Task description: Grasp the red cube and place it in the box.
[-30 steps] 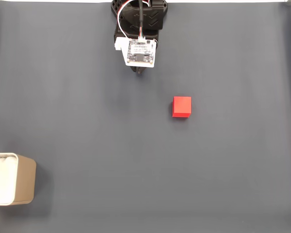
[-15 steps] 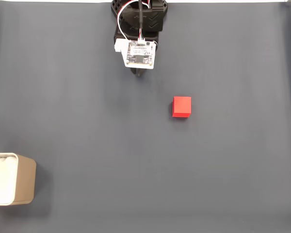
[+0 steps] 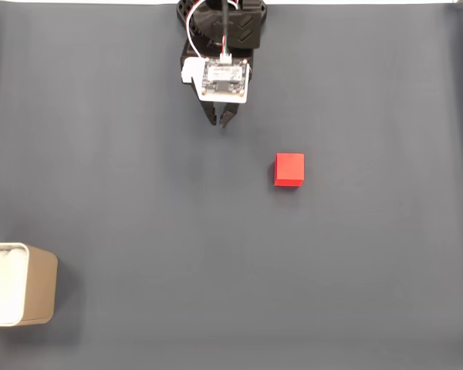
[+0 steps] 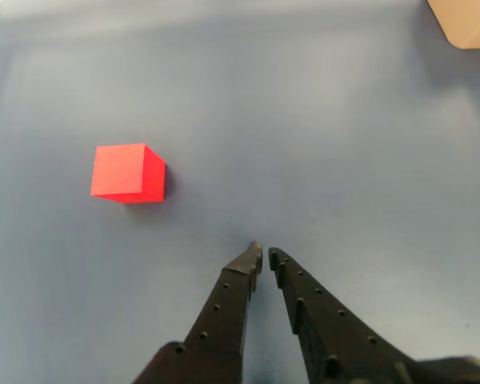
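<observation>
Jaws: my gripper [image 4: 263, 254] has its tips nearly pressed together, a thin slit between them, pinching nothing. In the fixed view it [image 3: 221, 120] hangs at 12 o'clock of the mat.
Cube: the cube [image 3: 289, 169] lies just right of the mat's centre in the fixed view, towards 4 o'clock from my tips and apart from them. In the other view it [image 4: 126, 173] sits at 10 o'clock from my tips, one corner turned towards me.
Handling: I judge it light and stiff, with matte faces that should not slip. Flat, parallel sides look the best hold; I would spread wide, square my fingers to two opposite faces and close at mid-height.
Box: the box [image 3: 32, 284] stands at 8 o'clock on the mat's edge, well apart from the cube, opening partly cut off by the frame.
Surface: a dark grey mat [image 3: 139, 200], flat, smooth.
Room: a pale strip of table [image 3: 370, 2] beyond the far edge.
</observation>
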